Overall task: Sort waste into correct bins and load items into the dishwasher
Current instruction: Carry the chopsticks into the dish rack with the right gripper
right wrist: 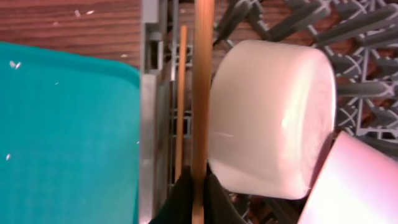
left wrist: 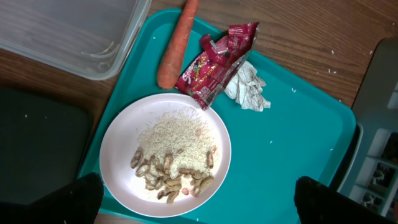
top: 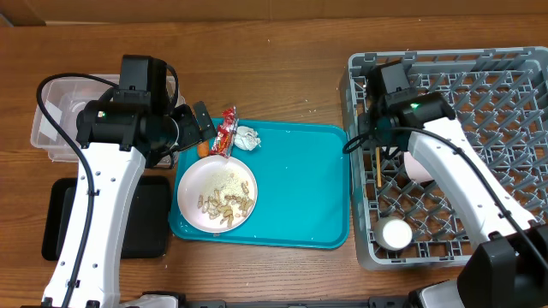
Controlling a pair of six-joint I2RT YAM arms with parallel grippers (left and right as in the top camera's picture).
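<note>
The right hand pinches a thin pale wooden chopstick inside the large grey plastic dish rack. A second chopstick lies just left of it and a round white bowl just right. The left hand, spread wide, hovers over a white plate of rice and tan peanut shells on the teal tray. A small orange carrot, red crinkled snack wrapper and crumpled white paper ball lie at the tray's far left.

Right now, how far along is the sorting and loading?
Done: three bowls and one chopstick sit in the rack. In hand: the right gripper pinches the second chopstick at the rack; the left gripper hangs open. Left: carrot, wrapper, paper ball and the plate of peanut shells all lie on the teal tray.
</note>
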